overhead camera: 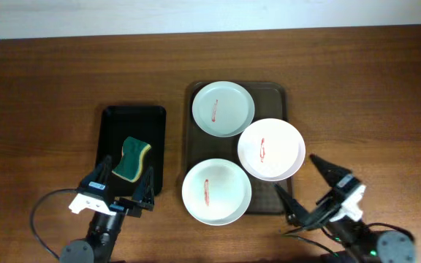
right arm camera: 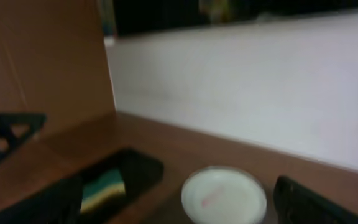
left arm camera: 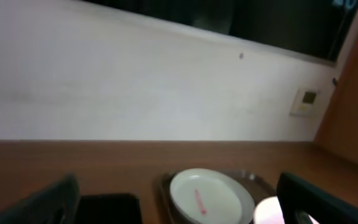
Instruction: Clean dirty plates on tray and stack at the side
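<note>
Wooden worktop (overhead camera: 50, 73): plates (overhead camera: 223, 108) judged rigid, slick, breakable, best pinched at rim; left claw (overhead camera: 128, 174), right claw (overhead camera: 296, 173) agape, empty.

Overhead looks down; wrists high, perhaps sharing plate (left arm camera: 204, 196).

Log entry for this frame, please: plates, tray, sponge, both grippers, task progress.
plates: top plate, right plate, bottom plate; each has a red smear
tray: dark brown, holds all three; right and bottom plates overhang its rim
sponge: green and yellow, in the black tray
left gripper: open, fingers either side of the sponge in the overhead view
right gripper: open, empty, near the tray's lower right corner
progress: nothing wiped or stacked yet
</note>
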Motion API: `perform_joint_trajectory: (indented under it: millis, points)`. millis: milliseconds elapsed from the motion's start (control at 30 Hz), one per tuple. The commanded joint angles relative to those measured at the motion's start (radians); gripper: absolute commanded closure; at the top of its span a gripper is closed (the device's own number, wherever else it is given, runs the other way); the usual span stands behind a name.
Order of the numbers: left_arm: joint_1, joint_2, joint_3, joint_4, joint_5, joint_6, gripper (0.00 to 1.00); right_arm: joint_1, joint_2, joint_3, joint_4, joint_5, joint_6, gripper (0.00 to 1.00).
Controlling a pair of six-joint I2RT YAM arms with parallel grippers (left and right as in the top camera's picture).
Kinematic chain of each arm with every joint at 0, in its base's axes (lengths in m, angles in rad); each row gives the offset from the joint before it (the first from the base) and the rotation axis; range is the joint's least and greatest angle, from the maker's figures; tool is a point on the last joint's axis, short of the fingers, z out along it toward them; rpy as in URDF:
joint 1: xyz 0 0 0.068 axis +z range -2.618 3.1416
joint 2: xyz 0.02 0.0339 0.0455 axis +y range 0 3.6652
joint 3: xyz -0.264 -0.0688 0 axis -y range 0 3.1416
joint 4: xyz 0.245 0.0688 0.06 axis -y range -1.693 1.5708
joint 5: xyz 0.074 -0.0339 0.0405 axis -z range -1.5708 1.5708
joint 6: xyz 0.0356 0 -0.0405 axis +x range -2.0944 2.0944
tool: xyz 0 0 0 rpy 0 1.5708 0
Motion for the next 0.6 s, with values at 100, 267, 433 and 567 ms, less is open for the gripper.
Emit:
perform_joint_trajectory:
  millis: [100, 267, 433, 567]
  points:
    - [-0.003, 0.369, 0.557, -0.478, 0.039, 0.013, 0.01, -0.006, 0.535, 0.623, -0.563, -0.013, 0.012, 0.01]
    - [-0.003, 0.796, 1.012, -0.948, 0.039, 0.016, 0.01, -0.006, 0.908, 0.916, -0.842, -0.158, 0.013, 0.01]
    - [-0.003, 0.826, 1.019, -1.08, 0.056, 0.107, 0.01, 0.131, 0.945, 0.911, -1.048, 0.179, 0.067, 0.01]
    - [-0.003, 0.826, 1.019, -1.104, -0.036, 0.117, 0.01, 0.454, 0.945, 0.719, -1.018, 0.513, 0.482, 0.01]
